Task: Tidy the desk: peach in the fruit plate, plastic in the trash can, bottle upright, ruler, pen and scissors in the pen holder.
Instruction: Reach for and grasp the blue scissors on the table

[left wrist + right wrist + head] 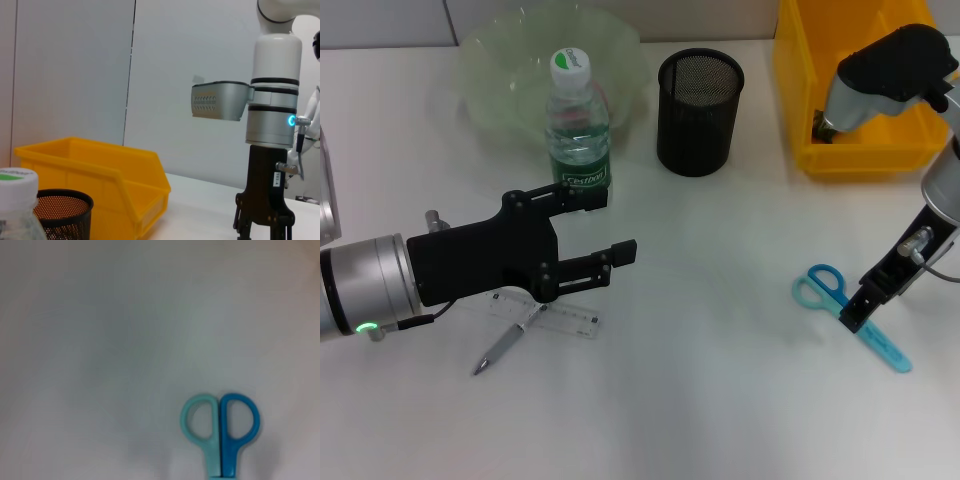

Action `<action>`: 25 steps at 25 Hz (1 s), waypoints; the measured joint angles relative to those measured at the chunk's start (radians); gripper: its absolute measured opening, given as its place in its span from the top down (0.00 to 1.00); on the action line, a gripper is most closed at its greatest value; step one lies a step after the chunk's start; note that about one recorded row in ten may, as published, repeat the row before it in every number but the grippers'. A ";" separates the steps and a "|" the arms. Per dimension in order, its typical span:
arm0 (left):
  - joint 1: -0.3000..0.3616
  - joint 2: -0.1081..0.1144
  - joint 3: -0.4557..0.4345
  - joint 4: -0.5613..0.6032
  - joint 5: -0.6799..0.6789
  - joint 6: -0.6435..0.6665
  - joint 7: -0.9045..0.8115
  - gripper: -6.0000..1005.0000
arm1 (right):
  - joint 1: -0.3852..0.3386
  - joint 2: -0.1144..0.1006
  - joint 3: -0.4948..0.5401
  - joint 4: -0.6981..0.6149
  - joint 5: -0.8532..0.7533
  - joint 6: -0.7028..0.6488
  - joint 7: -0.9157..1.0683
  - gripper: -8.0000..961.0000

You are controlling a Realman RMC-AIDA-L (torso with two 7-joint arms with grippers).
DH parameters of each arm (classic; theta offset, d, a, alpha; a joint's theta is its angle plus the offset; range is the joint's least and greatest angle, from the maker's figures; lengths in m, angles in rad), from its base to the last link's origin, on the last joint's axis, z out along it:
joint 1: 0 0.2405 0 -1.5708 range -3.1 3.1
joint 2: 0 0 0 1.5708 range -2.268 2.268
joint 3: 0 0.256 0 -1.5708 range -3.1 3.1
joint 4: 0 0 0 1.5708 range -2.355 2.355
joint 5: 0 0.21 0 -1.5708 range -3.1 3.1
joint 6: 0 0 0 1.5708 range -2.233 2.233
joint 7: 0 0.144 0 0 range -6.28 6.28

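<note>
Scissors (850,316) lie flat on the desk under the right gripper (854,312), whose jaws are apart; light, stiff and thin, best pinched mid-shank, while the left gripper (608,222), jaws apart, hovers beside the upright bottle (577,125), pen holder (699,112) well off.
</note>
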 joint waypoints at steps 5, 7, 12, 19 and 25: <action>0.000 0.000 0.000 0.000 0.000 0.000 0.001 0.28 | -0.005 0.000 -0.021 0.005 0.000 0.034 0.015 0.16; 0.000 0.000 0.000 0.000 0.000 -0.001 0.001 0.28 | -0.006 0.000 -0.027 0.008 0.000 0.045 0.022 0.16; 0.000 0.000 0.000 -0.001 0.000 -0.003 0.013 0.28 | -0.011 0.001 -0.038 0.012 0.009 0.054 0.027 0.16; -0.002 0.000 0.000 -0.011 -0.003 -0.004 0.026 0.28 | -0.009 0.002 -0.039 0.031 0.015 0.056 0.027 0.16; -0.003 0.000 0.000 -0.013 -0.002 -0.012 0.028 0.28 | -0.005 0.002 -0.046 0.040 0.015 0.065 0.028 0.16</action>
